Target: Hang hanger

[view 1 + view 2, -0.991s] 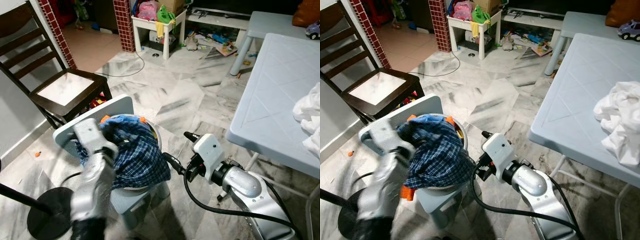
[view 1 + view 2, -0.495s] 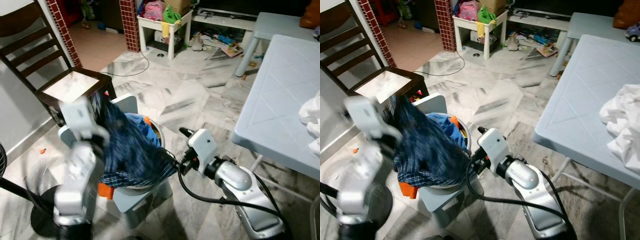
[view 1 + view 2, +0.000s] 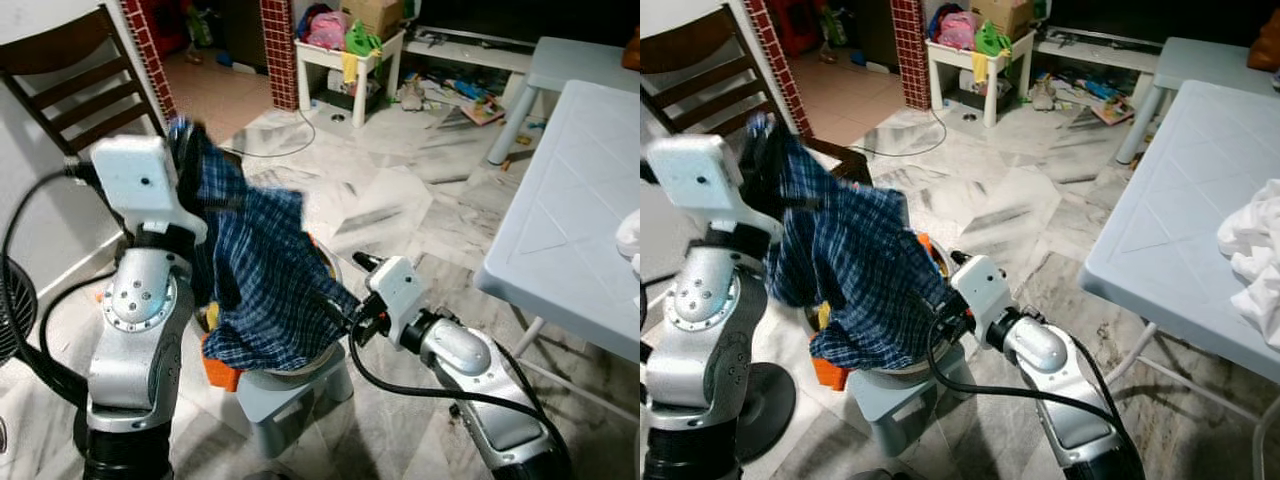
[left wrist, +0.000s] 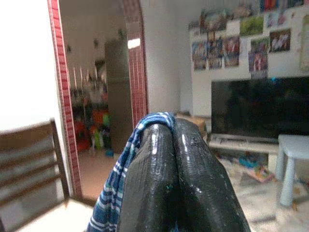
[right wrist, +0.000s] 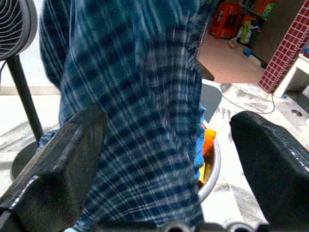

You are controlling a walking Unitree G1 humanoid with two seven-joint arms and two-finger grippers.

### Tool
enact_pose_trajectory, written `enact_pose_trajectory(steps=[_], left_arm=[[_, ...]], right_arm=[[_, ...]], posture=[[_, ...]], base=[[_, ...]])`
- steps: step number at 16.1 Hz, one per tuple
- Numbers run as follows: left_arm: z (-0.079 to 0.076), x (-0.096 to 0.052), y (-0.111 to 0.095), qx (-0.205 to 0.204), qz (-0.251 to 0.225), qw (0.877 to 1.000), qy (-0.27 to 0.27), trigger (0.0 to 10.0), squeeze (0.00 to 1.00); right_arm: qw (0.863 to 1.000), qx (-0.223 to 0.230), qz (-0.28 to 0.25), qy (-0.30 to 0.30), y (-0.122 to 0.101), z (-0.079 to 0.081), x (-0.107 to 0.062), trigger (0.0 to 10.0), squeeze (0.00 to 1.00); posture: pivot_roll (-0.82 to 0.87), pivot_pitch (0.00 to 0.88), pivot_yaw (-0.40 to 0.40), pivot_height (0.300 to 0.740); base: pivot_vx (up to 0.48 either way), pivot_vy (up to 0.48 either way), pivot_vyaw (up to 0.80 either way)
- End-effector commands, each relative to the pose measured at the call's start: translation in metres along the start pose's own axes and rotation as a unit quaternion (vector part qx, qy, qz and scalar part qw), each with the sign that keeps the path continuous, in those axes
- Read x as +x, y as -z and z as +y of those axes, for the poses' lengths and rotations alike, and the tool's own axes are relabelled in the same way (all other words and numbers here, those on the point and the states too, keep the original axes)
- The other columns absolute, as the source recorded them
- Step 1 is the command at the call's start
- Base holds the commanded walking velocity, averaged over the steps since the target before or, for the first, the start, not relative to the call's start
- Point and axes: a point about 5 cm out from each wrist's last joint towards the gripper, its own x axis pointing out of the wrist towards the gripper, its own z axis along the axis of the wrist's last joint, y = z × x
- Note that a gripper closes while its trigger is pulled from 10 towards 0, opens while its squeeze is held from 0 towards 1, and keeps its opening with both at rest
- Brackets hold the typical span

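My left gripper (image 4: 176,140) is raised high, fingers pinched on the blue plaid shirt (image 3: 262,280), which drapes down over the basin (image 3: 300,362) on the grey stool (image 3: 285,395). My right gripper (image 5: 169,159), fingers spread wide, sits at the shirt's lower edge beside the basin's rim.

L arm raised, forearm upright, wrist at approx 10 o'clock in head views; left gripper (image 4: 175,145) fingers pressed together, pinching blue plaid shirt (image 3: 262,270). R arm stretched fwd low from 5 o'clock twd centre; right gripper (image 5: 166,159) fingers spread wide, shirt hem between them.
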Motion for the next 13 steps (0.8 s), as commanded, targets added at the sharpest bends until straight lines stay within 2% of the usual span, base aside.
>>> enact_pose_trajectory(steps=[1, 3, 6, 7, 9, 12, 13], left_arm=[[0.0, 0.005, -0.02, 0.017, -0.041, 0.999, 0.006, 0.0, 0.0], [0.001, 0.02, -0.036, 0.035, -0.079, 0.996, 0.028, 0.0, 0.0], [0.005, 0.035, -0.036, 0.046, -0.08, 0.995, 0.049, 0.0, 0.0], [0.01, 0.047, -0.037, 0.055, -0.083, 0.993, 0.06, 0.0, 0.0], [0.016, 0.061, -0.044, 0.075, -0.096, 0.99, 0.068, 0.0, 0.0], [0.028, 0.067, -0.047, 0.104, -0.1, 0.988, 0.049, 0.0, 0.0], [0.039, 0.066, -0.039, 0.103, -0.082, 0.991, 0.021, 0.0, 0.0]], right_arm=[[1.0, -0.005, -0.007, -0.002, -0.003, -0.001, 0.003, 10.0, 0.0], [1.0, -0.006, -0.01, -0.005, -0.003, 0.0, 0.007, 10.0, 0.0], [1.0, -0.008, -0.014, -0.009, -0.003, 0.001, 0.011, 10.0, 0.0], [1.0, -0.01, -0.015, -0.008, -0.003, 0.001, 0.01, 10.0, 0.0], [1.0, -0.009, -0.013, -0.001, -0.001, 0.0, 0.008, 10.0, 0.0], [1.0, -0.008, -0.01, 0.002, 0.002, 0.001, 0.005, 10.0, 0.0], [1.0, -0.007, -0.01, 0.001, 0.002, 0.003, 0.004, 10.0, 0.0]], posture=[[0.02, 0.0, 0.062, 0.74], [0.03, 0.0, 0.054, 0.74], [0.03, 0.0, 0.054, 0.74], [0.02, 0.0, 0.057, 0.74], [0.01, 0.0, 0.066, 0.74], [0.01, 0.006, 0.07, 0.74], [0.0, 0.012, 0.071, 0.74]], base=[[0.0, 0.0, 0.0], [0.0, 0.0, 0.0], [0.0, 0.0, 0.0], [0.0, 0.0, 0.0], [0.0, 0.0, 0.0], [0.0, 0.0, 0.0], [0.0, 0.0, 0.0]])
